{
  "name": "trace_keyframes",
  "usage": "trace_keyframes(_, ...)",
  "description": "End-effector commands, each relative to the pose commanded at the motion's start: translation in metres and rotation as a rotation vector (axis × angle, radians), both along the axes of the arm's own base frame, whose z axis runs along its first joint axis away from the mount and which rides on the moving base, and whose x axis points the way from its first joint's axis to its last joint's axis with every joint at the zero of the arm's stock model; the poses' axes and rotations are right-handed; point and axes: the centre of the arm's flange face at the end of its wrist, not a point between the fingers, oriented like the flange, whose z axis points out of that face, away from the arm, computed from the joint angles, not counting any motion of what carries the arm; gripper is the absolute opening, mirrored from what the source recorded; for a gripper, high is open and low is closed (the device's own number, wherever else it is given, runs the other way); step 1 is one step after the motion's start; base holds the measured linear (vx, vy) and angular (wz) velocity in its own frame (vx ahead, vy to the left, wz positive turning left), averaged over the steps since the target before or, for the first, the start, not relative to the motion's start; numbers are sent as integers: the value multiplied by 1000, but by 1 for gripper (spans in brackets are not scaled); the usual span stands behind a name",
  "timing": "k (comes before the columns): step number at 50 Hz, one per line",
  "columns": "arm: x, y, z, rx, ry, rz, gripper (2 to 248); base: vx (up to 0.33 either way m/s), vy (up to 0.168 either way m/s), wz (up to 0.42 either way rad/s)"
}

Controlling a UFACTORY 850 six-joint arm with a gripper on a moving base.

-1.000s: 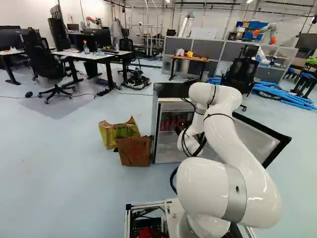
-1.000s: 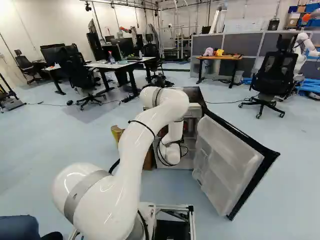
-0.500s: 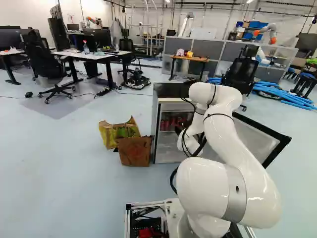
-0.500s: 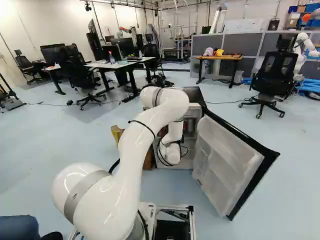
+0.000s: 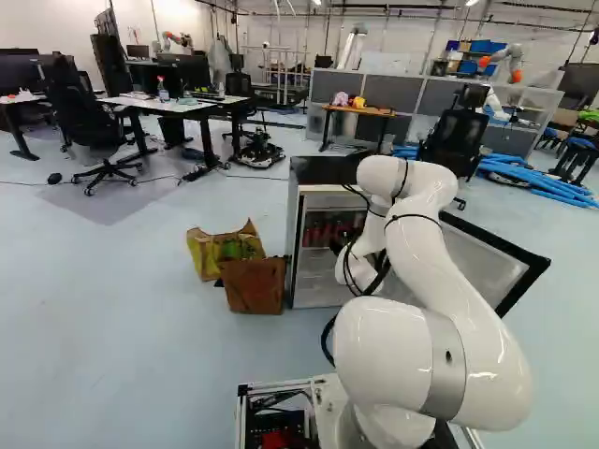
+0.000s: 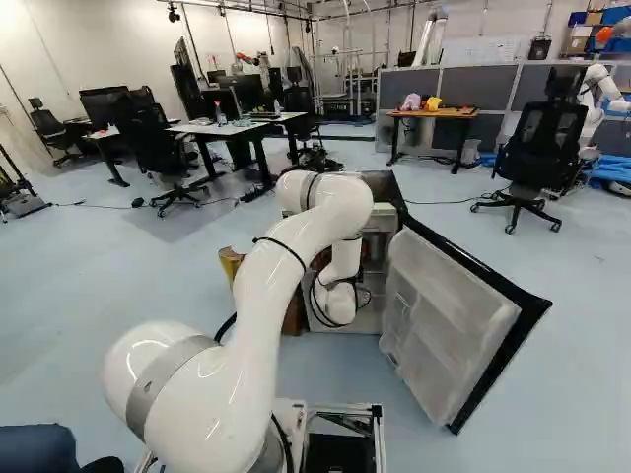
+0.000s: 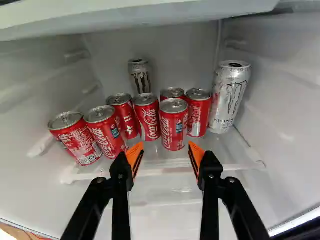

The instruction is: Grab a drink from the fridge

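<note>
In the left base view a dark part of my gripper (image 5: 338, 245) shows at the fridge's opening, its fingertips hidden. The wrist view has the gripper (image 7: 166, 150) open inside the fridge (image 7: 165, 197), with nothing between its orange pads. Just ahead of the gap stands a front red can (image 7: 173, 125). More red cans stand beside and behind it, including one (image 7: 146, 117) next to it and a leaning one (image 7: 76, 138) at the row's end. A tall silver can (image 7: 230, 96) stands by one side wall; another silver can (image 7: 140, 77) is at the back.
The fridge door (image 6: 449, 325) stands wide open to the right of the arm. A brown bag (image 5: 254, 284) and a yellow-green bag (image 5: 223, 251) are on the floor left of the fridge. A shelf edge (image 7: 150, 17) lies above the cans. Desks, chairs and another robot (image 6: 603, 94) stand farther back.
</note>
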Motion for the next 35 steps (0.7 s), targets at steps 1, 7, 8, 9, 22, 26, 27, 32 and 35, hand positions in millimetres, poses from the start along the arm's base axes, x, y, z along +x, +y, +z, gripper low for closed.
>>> trace_keyframes(1,0,0,0,0,0,0,145,0,0,0)
trace_keyframes(7,0,0,0,0,0,0,145,0,0,0)
trace_keyframes(8,0,0,0,0,-1,0,145,0,0,0)
trace_keyframes(9,1,0,0,0,-1,0,145,0,0,0)
trace_keyframes(22,8,-1,-3,-5,-13,4,145,0,0,0)
trace_keyframes(26,10,-1,-4,-7,-17,6,145,0,0,0)
trace_keyframes(27,11,-1,-4,-7,-18,6,145,0,0,0)
trace_keyframes(32,14,-1,-5,-10,-24,8,145,0,0,0)
trace_keyframes(35,16,-1,-6,-11,-27,9,145,0,0,0)
